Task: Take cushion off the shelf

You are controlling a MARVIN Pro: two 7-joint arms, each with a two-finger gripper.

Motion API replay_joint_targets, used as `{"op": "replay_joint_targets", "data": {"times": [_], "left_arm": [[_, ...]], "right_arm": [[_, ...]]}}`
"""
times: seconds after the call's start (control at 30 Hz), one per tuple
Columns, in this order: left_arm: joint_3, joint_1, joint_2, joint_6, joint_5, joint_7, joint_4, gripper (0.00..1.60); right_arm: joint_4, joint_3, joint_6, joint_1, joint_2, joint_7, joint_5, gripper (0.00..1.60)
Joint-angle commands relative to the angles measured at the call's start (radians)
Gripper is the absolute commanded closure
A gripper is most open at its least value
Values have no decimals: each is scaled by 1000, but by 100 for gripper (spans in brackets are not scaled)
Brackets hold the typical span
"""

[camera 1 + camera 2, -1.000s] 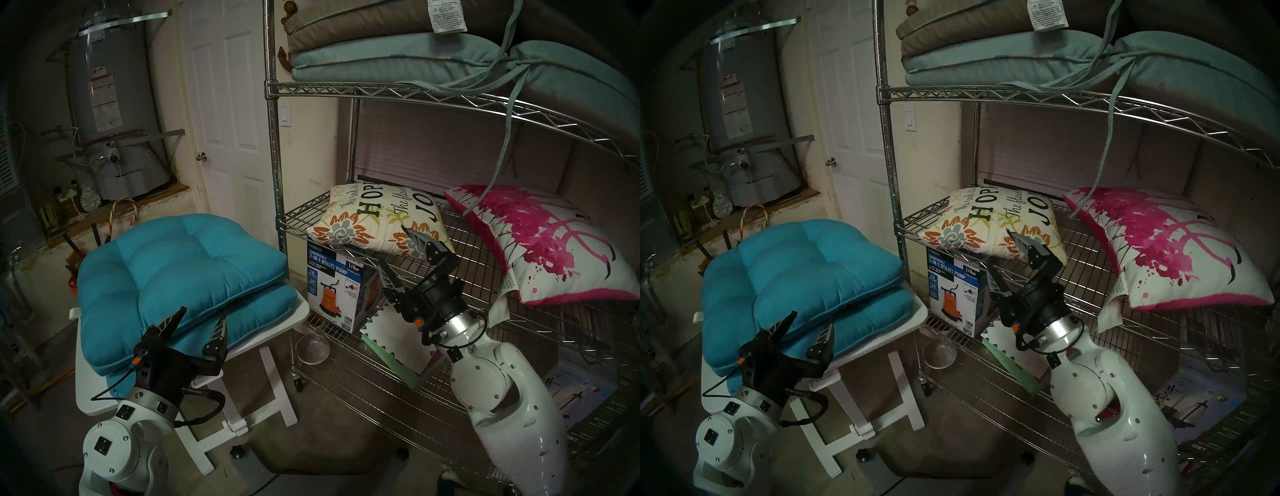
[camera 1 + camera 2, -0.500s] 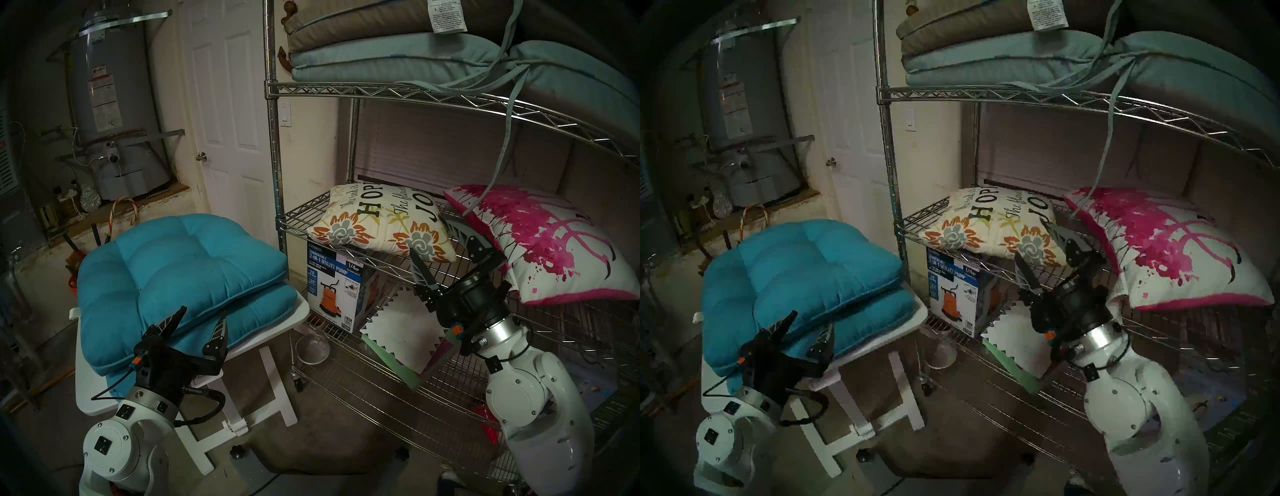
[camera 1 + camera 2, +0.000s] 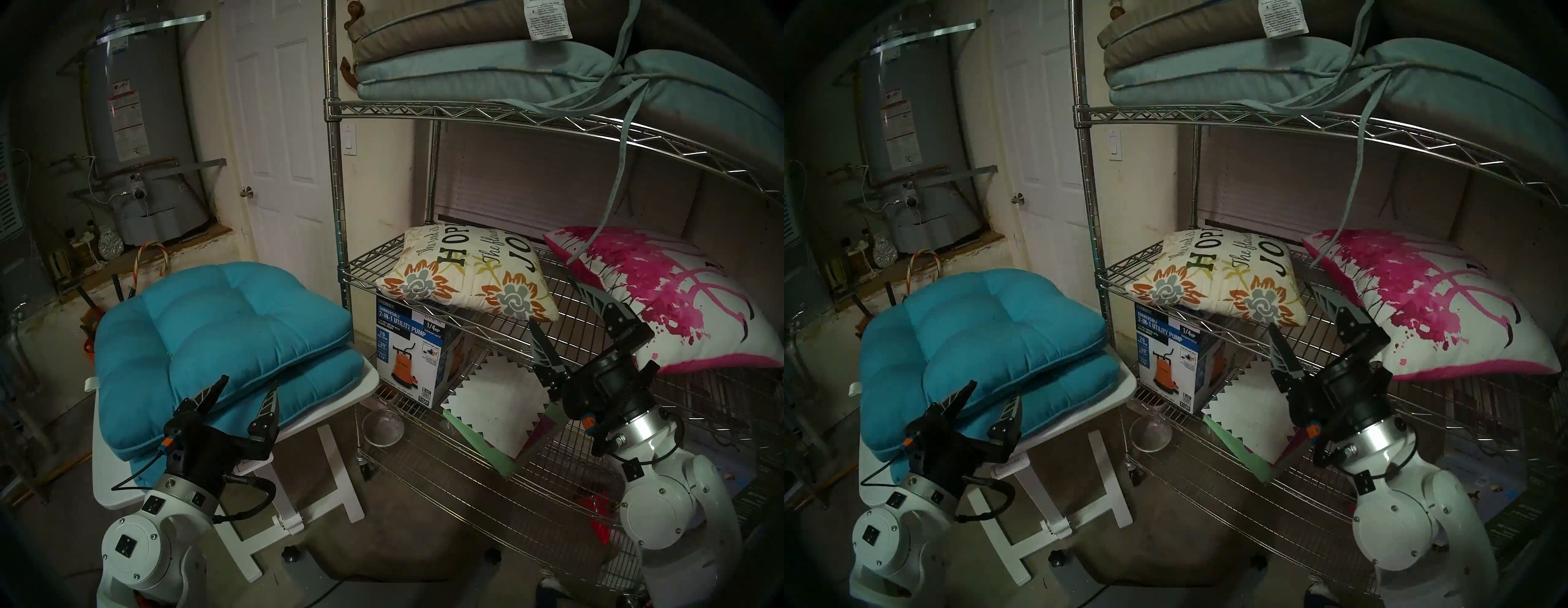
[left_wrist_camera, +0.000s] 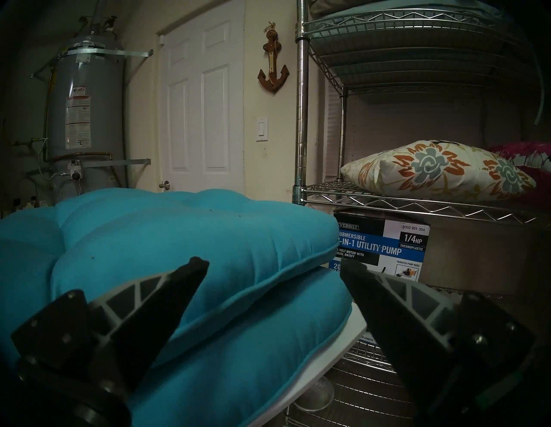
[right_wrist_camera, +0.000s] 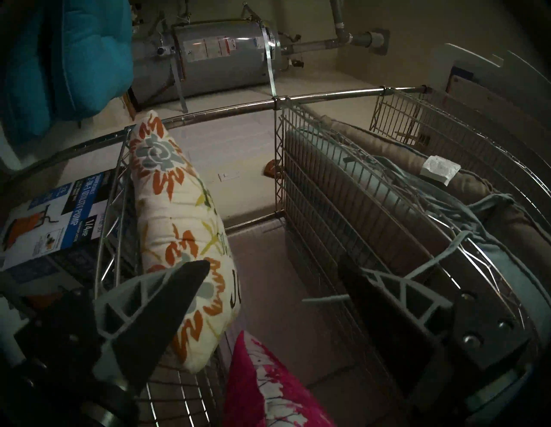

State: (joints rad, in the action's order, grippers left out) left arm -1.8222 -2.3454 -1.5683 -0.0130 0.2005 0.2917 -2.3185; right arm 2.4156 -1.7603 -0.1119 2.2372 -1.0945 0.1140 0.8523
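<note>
The shelf (image 3: 466, 111) is a chrome wire rack. On its middle tier lie a floral cushion (image 3: 466, 271) lettered HOPE and a pink-and-white cushion (image 3: 687, 297). My right gripper (image 3: 551, 300) is open at the front of that tier, in the gap between the two cushions, with its upper finger close to the pink one. In the right wrist view the floral cushion (image 5: 176, 208) is beside the left finger, and the pink cushion (image 5: 262, 372) shows low between the fingers. Nothing is gripped. My left gripper (image 3: 249, 382) is open in front of two stacked teal cushions (image 3: 220, 322).
The teal cushions rest on a small white table (image 3: 367, 380) left of the rack. Flat grey-blue and tan cushions (image 3: 488, 63) fill the top tier, and their ties (image 3: 615, 178) hang down. A pump box (image 3: 409, 356) and papers sit on the tier below.
My right gripper has moved to the right along the middle tier, from the floral cushion's near corner to beside the pink cushion. It stays open. The left arm has not moved.
</note>
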Motion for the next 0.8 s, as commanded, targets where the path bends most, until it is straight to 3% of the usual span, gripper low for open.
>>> {"op": "replay_joint_targets", "data": {"times": [0.0, 0.33, 0.53, 0.77], "left_arm": [[25, 4, 21, -27, -70, -2, -43, 0], [98, 21, 93, -113, -328, 0, -89, 0], [110, 31, 134, -176, -503, -6, -84, 0], [108, 92, 169, -228, -682, -35, -52, 0]], "right_arm": [[28, -42, -37, 113, -18, 36, -2, 0], [28, -69, -72, 154, -28, 60, -4, 0], [28, -82, -92, 173, -32, 73, -5, 0], [28, -95, -114, 192, -37, 89, -6, 0]]}}
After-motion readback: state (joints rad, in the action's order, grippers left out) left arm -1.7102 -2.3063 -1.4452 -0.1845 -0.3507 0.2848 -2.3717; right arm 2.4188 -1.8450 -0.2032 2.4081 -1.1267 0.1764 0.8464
